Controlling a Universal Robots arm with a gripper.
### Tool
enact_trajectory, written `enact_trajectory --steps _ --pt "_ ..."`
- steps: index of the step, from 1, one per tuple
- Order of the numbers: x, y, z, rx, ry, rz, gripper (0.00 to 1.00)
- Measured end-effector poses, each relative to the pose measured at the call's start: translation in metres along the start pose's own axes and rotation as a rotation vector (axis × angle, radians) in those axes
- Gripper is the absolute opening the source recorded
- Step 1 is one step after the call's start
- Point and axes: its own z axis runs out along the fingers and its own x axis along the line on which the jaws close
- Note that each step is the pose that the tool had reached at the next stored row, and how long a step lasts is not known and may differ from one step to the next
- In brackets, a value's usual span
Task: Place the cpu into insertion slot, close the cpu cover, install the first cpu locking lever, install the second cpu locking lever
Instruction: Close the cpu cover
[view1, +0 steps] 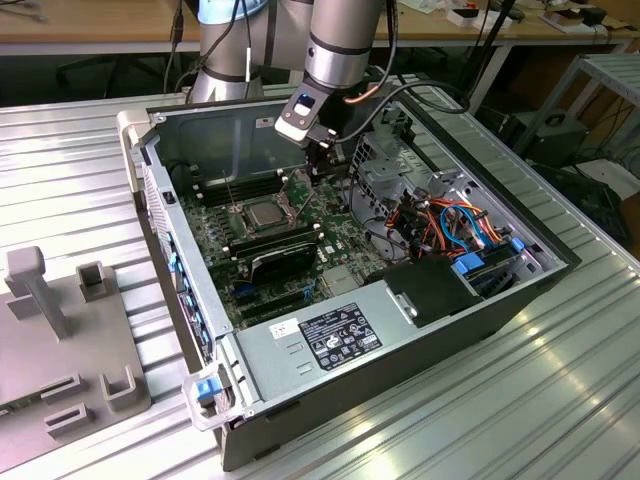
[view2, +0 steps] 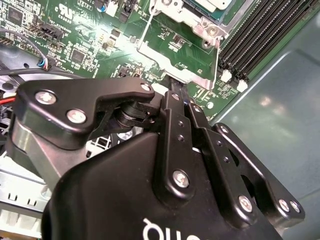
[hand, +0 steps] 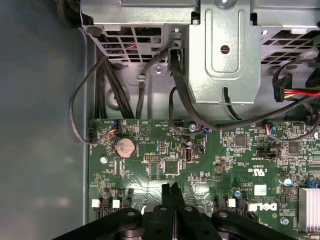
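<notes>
The cpu (view1: 262, 212) lies flat in the insertion slot (view1: 243, 216) on the green motherboard, its silver top showing. In the second wrist view the cpu (view2: 211, 4) sits at the picture's edge. The cpu cover (view2: 176, 64), a silvery frame with a square window, is swung open away from it. Green board shows through the window. My gripper (view1: 322, 168) hangs just to the exterior view's right of the slot. Its black fingers are shut, and the gripper (view2: 175, 84) has its tips at the cover's free edge. Nothing shows between the fingertips (hand: 166, 189).
A thin wire lever (view1: 232, 192) stands up beside the slot. Long black memory slots (view2: 260, 30) run next to it. A metal drive cage (view1: 385, 170) and bundled cables (view1: 450, 225) crowd the exterior view's right. The power supply (view1: 330, 335) sits in front.
</notes>
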Motion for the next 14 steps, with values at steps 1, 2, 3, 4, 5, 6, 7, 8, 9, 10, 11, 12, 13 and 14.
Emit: enact_trajectory --steps 1,2,3,4,5,6,7,8,9,10,11,12,13,14 --pt "0.0002 -0.0004 0.0000 0.0000 0.0001 0.000 0.11" --pt "0.0005 -0.0011 0.0000 -0.0001 0.0000 0.000 0.11" --pt "0.0007 -0.0015 0.0000 0.0000 0.0000 0.000 0.11" --pt "0.0009 -0.0020 0.0000 0.0000 0.0000 0.000 0.11" --pt "0.0010 -0.0026 0.0000 0.0000 0.0000 0.000 0.11" --pt "0.0011 -0.0032 0.0000 -0.0001 0.0000 0.000 0.11" --pt "0.0014 -0.0045 -0.0001 0.0000 0.0000 0.000 0.11" --pt "0.0015 -0.0052 0.0000 -0.0001 0.0001 0.000 0.11" --pt "0.0017 -0.0057 -0.0001 -0.0001 0.0001 0.000 0.11" --pt "0.0019 -0.0066 -0.0001 0.0000 0.0001 0.000 0.11" --pt "0.0022 -0.0074 -0.0001 -0.0001 0.0001 0.000 0.11" --pt "0.0024 -0.0080 -0.0001 -0.0001 0.0001 0.000 0.11" --pt "0.0027 -0.0087 -0.0001 0.0000 0.0001 0.000 0.11" --pt "0.0030 -0.0093 -0.0001 0.0000 0.0000 0.000 0.11"
